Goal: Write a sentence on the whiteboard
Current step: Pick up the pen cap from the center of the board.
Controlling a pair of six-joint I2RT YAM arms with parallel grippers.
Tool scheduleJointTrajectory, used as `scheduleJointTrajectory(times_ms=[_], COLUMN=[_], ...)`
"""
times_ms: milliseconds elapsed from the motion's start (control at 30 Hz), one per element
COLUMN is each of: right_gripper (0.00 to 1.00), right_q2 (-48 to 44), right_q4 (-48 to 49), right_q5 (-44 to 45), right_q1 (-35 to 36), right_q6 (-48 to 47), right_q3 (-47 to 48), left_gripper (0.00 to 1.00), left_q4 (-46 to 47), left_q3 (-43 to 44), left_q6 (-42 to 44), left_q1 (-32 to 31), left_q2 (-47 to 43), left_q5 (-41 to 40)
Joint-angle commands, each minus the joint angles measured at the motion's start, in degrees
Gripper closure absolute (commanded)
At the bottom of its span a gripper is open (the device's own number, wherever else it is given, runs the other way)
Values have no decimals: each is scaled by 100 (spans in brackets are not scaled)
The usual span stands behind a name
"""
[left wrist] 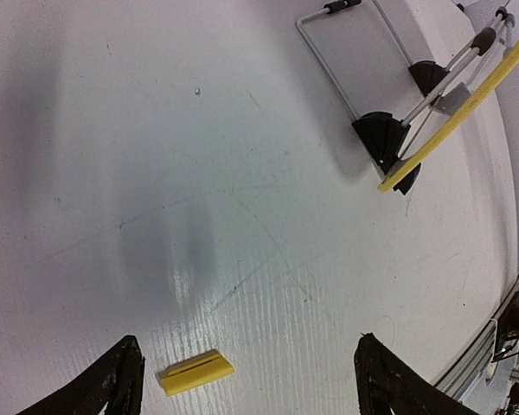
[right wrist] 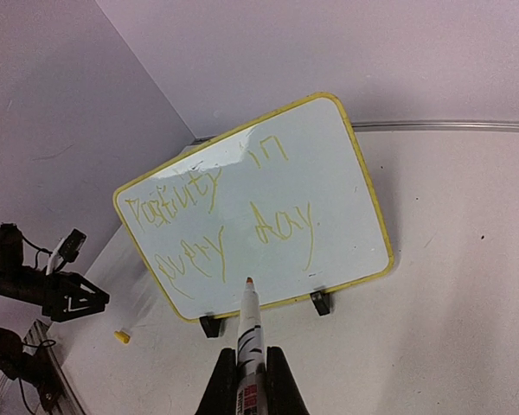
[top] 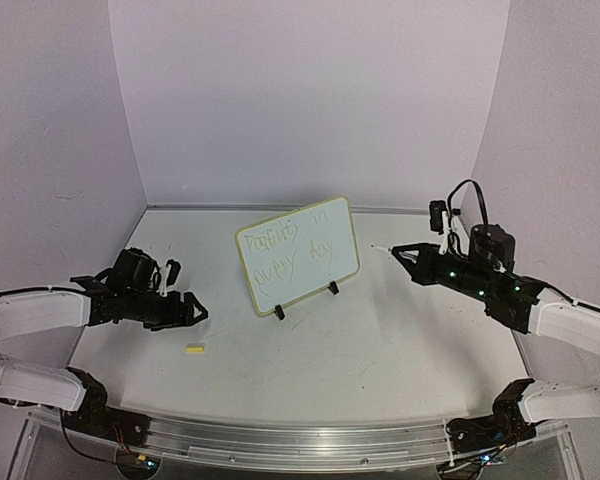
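Observation:
The whiteboard [top: 298, 254] stands upright on two black feet mid-table, with a pale yellow rim. The sentence [right wrist: 221, 216] runs in two lines of yellowish handwriting across its face. My right gripper [right wrist: 251, 367] is shut on a marker pen [right wrist: 247, 333], uncapped, with its tip pointing at the board's lower edge but apart from it. In the top view the right gripper [top: 405, 254] is to the right of the board. My left gripper [left wrist: 246, 376] is open and empty, low over the table left of the board. A small yellow block lies between its fingers.
The yellow block also shows in the top view [top: 193, 348], in front of the left gripper [top: 193, 309]. The board's wire stand and a black foot [left wrist: 382, 138] show in the left wrist view. The walls enclose the table on three sides.

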Motion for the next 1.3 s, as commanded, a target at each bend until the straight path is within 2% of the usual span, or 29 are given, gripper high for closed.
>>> scheduleJointTrajectory(times_ms=[0, 567, 900, 1267], right_gripper=[100, 100, 100, 100], right_q2=[30, 67, 138, 204], right_q4=[120, 246, 250, 269], right_q5=[-132, -166, -156, -156], right_q1=[8, 7, 8, 7], right_q6=[152, 356, 415, 488], right_q3=[-35, -150, -165, -206], left_gripper=[17, 21, 21, 23], left_q4=[282, 505, -49, 29], left_q3=[-194, -180, -325, -371], left_q6=[-194, 42, -87, -438], left_q1=[-64, -250, -406, -608], left_q2=[107, 967, 905, 742], left_q5=[195, 583, 777, 1059])
